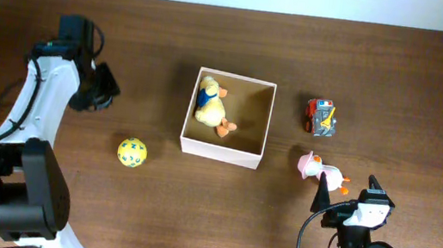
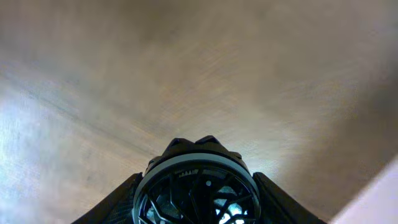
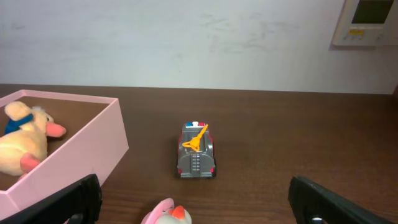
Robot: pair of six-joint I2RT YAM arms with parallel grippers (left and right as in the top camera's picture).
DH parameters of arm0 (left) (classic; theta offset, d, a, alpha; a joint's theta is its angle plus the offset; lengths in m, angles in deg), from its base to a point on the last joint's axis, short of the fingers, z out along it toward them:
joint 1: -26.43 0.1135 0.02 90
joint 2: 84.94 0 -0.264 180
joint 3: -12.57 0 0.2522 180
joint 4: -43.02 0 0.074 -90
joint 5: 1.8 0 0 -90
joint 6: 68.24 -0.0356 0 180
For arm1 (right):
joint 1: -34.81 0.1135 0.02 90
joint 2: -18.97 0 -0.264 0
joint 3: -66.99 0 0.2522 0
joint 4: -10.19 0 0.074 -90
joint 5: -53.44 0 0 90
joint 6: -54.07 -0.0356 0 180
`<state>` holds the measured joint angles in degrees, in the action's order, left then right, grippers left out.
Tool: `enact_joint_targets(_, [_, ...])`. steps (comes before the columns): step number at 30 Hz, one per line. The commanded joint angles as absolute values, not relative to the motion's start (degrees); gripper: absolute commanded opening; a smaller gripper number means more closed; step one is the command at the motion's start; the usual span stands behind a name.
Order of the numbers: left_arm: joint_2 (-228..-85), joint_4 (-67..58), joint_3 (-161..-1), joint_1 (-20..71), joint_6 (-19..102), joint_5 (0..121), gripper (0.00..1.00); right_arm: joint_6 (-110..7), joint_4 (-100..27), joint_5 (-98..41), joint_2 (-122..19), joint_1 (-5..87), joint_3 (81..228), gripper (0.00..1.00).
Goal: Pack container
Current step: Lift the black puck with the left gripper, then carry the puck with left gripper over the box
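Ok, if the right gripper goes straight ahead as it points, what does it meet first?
Probably the pink toy close in and low, then the toy truck beyond; depth is unclear.

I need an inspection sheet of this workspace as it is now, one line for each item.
Surface: dark wooden table, no damage seen.
Job's things: container open, holding a plush duck; yellow ball, toy truck and small duck toy lie outside it.
Clutter: nothing seen.
Grippers: left gripper, open or shut cannot be told; right gripper open, empty, beside the small duck toy.
Cables: black cables run along both arms.
Surroundings: white wall, wall panel.
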<state>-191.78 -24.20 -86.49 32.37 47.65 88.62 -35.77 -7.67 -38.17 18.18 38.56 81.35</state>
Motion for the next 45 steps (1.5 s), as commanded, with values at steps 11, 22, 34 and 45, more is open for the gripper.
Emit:
enact_joint_targets(11, [-192.1,-24.3,-102.1,19.2,40.3,82.9,0.47,-36.0,-8.1,-38.6,18.6,38.5,81.1,0.99])
enact_joint_targets(22, [-192.1,-25.3,-102.1,8.5,34.6,81.3,0.46,-36.0,-8.1,-38.6,18.6,38.5,81.1,0.99])
enact_joint_targets(34, [-192.1,-34.4,-102.1,2.2,33.5,81.6,0.46,-36.0,-8.1,-38.7,18.6,38.5,81.1,0.99])
enact_joint_targets(45, [-194.7,-37.0,-101.5,1.1,31.2,81.5,0.46,-36.0,-8.1,-38.7,18.6,38.5,81.1,0.99])
